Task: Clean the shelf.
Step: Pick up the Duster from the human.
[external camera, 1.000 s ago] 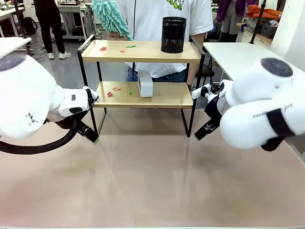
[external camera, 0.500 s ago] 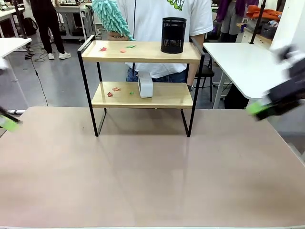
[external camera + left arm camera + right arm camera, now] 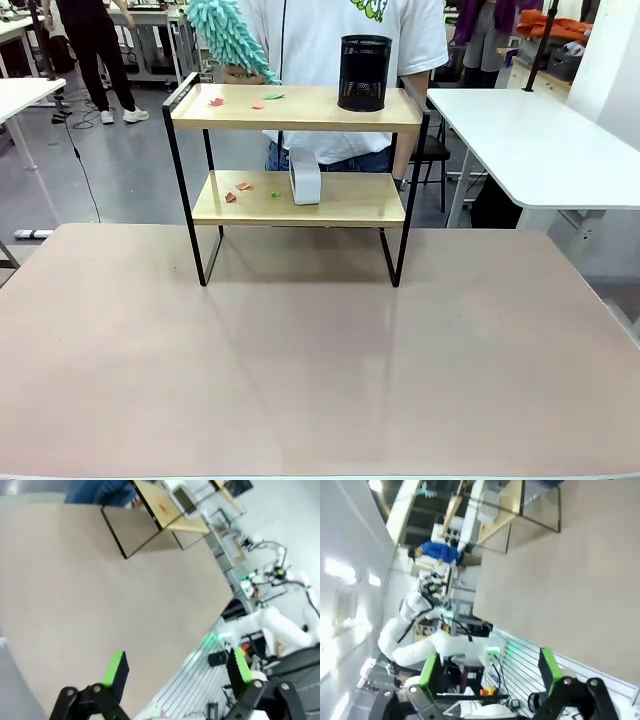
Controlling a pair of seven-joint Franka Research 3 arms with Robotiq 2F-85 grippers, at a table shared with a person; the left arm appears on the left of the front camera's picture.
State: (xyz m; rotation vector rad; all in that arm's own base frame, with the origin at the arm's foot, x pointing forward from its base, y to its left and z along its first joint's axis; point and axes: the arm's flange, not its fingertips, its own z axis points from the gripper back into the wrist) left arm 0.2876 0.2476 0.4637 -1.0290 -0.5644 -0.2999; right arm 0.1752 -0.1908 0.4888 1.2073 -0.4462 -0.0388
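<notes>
The shelf (image 3: 296, 108) stands at the far side of the table, two wooden boards in a black frame. Red and green paper scraps (image 3: 217, 102) lie on its top board, more scraps (image 3: 240, 187) on the lower one. A black mesh cup (image 3: 364, 73) stands top right and a white box (image 3: 304, 176) on the lower board. Behind, a person's hand (image 3: 240, 72) holds a teal fluffy duster (image 3: 228, 38) over the top left corner. My left gripper (image 3: 177, 667) is open and empty above the table, far from the shelf (image 3: 192, 525). My right gripper (image 3: 489, 669) is open and empty too, the shelf (image 3: 512, 497) distant.
The brown table (image 3: 320, 360) stretches bare in front of the shelf. A white table (image 3: 520, 130) stands at the right and another white table (image 3: 20, 92) at the far left. People stand farther back in the room.
Both arms, which stood before the shelf's two sides a second ago, have swung outward and left the front view. The duster has shifted slightly.
</notes>
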